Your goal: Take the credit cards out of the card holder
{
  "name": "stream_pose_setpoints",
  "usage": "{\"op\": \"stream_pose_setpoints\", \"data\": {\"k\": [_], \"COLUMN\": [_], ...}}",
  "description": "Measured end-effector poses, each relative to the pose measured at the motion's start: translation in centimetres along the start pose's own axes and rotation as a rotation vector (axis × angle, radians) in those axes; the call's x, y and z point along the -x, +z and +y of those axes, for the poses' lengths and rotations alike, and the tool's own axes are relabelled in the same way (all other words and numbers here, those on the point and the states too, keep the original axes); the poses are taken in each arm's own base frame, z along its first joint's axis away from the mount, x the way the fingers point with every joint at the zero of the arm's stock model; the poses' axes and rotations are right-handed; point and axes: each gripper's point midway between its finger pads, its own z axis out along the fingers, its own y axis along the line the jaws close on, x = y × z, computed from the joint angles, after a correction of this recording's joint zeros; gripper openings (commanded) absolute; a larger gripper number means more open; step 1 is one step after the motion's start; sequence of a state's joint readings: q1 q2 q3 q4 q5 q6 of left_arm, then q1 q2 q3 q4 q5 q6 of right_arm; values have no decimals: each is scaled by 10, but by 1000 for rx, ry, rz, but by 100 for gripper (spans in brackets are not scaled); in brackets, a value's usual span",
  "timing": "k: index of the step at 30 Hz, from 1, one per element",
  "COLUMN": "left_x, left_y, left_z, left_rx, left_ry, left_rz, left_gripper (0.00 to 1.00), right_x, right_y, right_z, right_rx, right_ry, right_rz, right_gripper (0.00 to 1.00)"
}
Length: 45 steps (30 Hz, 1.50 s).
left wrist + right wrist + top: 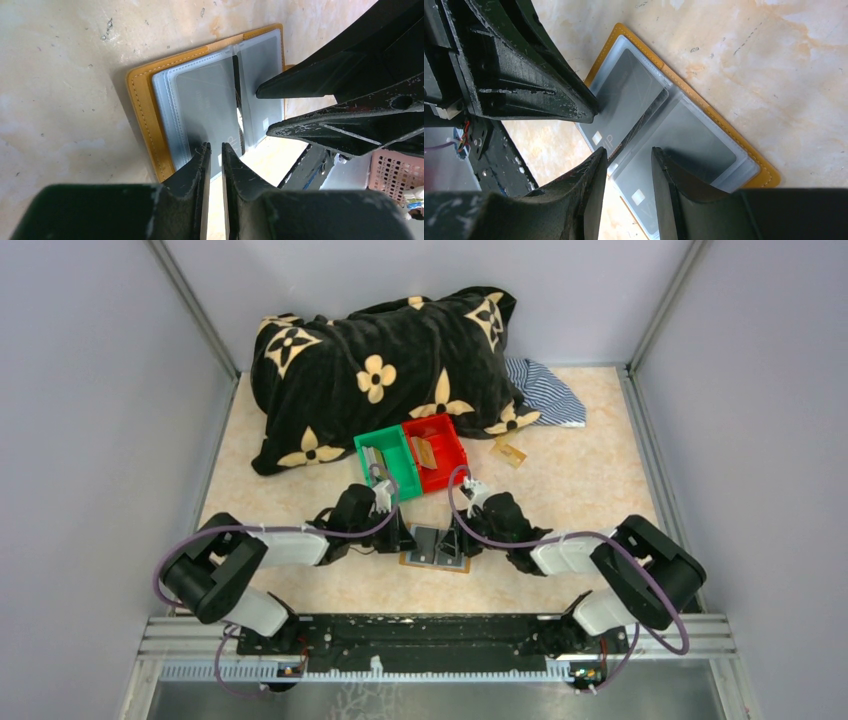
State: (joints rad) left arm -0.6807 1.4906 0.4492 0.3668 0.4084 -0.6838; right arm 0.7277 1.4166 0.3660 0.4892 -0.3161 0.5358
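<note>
1. Tan-brown leather bifold card holder (pixel 142 107): one. It lies open and flat on the marbled beige table top (pixel 600 490) between the two arms, grey sleeves upward so the pockets face the fingers.
2. Jaws of the left gripper (pixel 214 146): nearly together at the near edge of one page. They pinch no card edge; whether they touch the sleeve cannot be told.
3. Jaws of the right gripper (pixel 629 152): apart, straddling the spine fold, clamped on nothing (judged to be steadying the holder or lining up on a card).
4. Silvery-grey plastic credit cards (pixel 634 95) in the sleeves: two countable, one on each page.
5. Cards outside the holder: one gold-tan card (pixel 425 451) apparently in the red plastic bin (pixel 458 440), and a second gold-tan card (pixel 510 452) on the table near the striped cloth (pixel 550 395).
6. Bins: two. A green plastic bin (pixel 380 433) touches the red one just beyond the holder, probably to receive cards. Its contents are too small to count.
</note>
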Motion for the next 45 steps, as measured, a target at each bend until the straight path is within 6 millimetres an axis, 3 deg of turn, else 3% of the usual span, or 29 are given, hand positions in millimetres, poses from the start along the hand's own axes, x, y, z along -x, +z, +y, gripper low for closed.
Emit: {"op": "stream_pose_setpoints", "data": {"k": [14, 21, 32, 45], "left_x": [10, -2, -5, -7], "left_y": [-15, -6, 0, 3], "left_z": [-7, 6, 2, 0], "left_rx": [12, 36, -22, -62], "left_ry": [39, 17, 6, 4], "left_rz": [-48, -9, -8, -20], "left_gripper": [20, 20, 20, 20], "right_x": [3, 3, 2, 4], "right_y": [4, 3, 4, 20], "right_z": [0, 1, 2, 8], "right_rx": [15, 18, 29, 54], "right_ry": [-3, -2, 4, 52], "right_rz": [-11, -10, -4, 57], "right_gripper": [39, 39, 41, 50]}}
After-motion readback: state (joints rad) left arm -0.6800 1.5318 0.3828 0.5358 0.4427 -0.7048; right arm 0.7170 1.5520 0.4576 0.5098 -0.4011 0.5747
